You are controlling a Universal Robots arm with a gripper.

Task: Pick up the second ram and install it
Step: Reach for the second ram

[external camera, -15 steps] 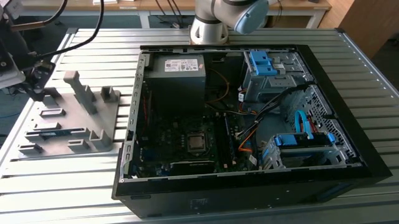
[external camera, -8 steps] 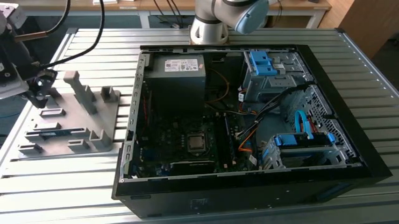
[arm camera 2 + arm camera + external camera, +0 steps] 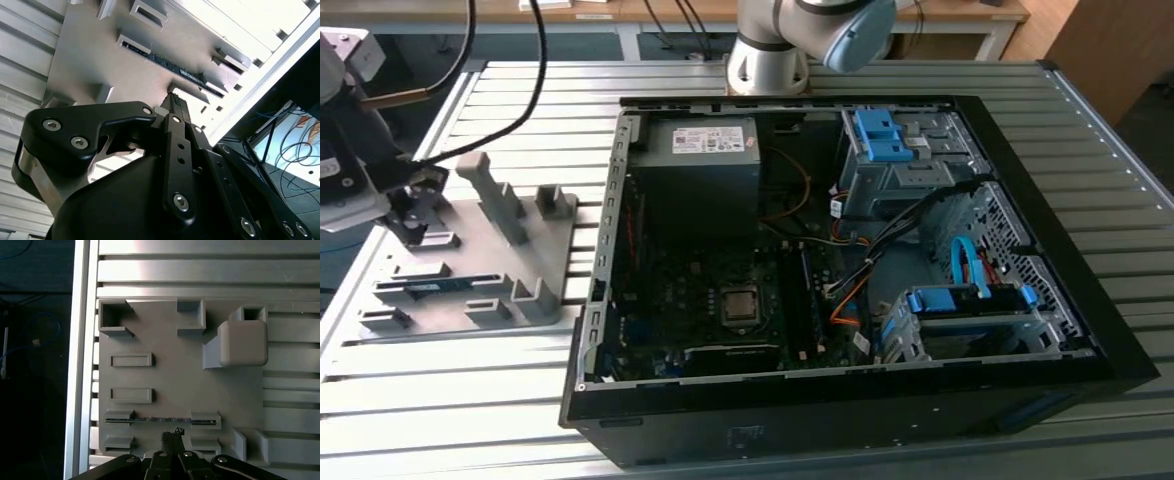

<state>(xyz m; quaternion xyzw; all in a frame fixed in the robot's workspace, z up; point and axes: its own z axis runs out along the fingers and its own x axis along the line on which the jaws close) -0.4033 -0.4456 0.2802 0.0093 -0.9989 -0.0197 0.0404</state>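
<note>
My pincer is drawn narrow in both wrist views, its two tips pressed together with nothing between them. In the exterior view it hangs at that view's far left, over the far left part of a grey fixture plate.

Just past the tips lies the second ram. It is a thin dark strip standing on its long edge, and each end is seated in a small raised holder on the plate. The tips line up with roughly the middle of its length but stay apart from it, with bare plate showing between them. The second wrist view shows the same: the ram lies across the plate beyond the tips, untouched. In the exterior view the stick sits low on the plate, near the pincer.

The plate rests on the slatted metal table. The open computer case is beside it, towards the exterior view's right.
</note>
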